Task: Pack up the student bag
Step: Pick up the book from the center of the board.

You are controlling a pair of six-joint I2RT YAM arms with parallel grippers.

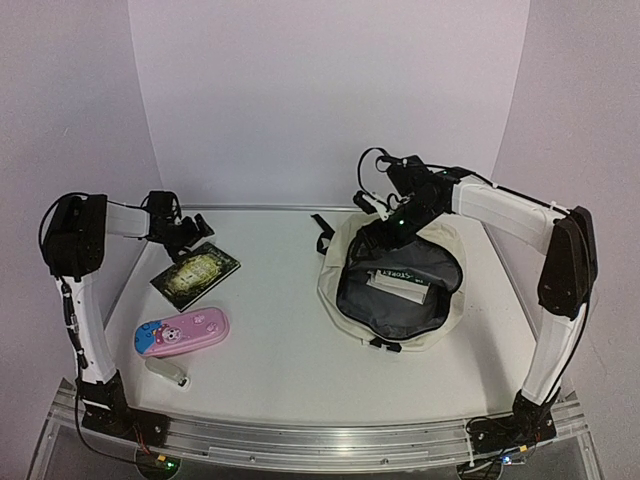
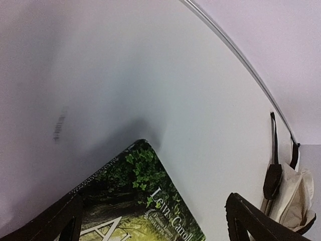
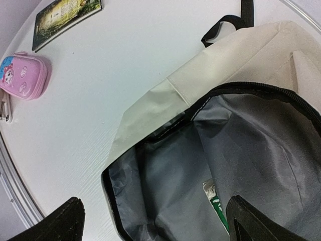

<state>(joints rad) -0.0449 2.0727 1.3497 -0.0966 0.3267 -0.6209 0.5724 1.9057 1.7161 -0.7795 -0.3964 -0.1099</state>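
The cream student bag point(image 1: 340, 262) lies open at centre right, grey lining up, with a white and green item point(image 1: 400, 279) inside. My right gripper point(image 1: 386, 226) is open and empty above the bag's far rim. In the right wrist view its fingers point(image 3: 56, 224) straddle the open mouth of the bag point(image 3: 150, 103), and the item point(image 3: 215, 200) shows inside. A dark green book point(image 1: 197, 272) lies flat at the left. My left gripper point(image 1: 184, 233) is open and empty over its far corner. In the left wrist view the book point(image 2: 140, 201) lies between the fingers point(image 2: 251, 221).
A pink cartoon pencil case point(image 1: 183, 332) lies near the front left, with a small white object point(image 1: 168, 372) just in front of it. The pencil case point(image 3: 22, 75) and the book point(image 3: 65, 15) also show in the right wrist view. The bag's black straps point(image 2: 273, 178) lie towards the back wall.
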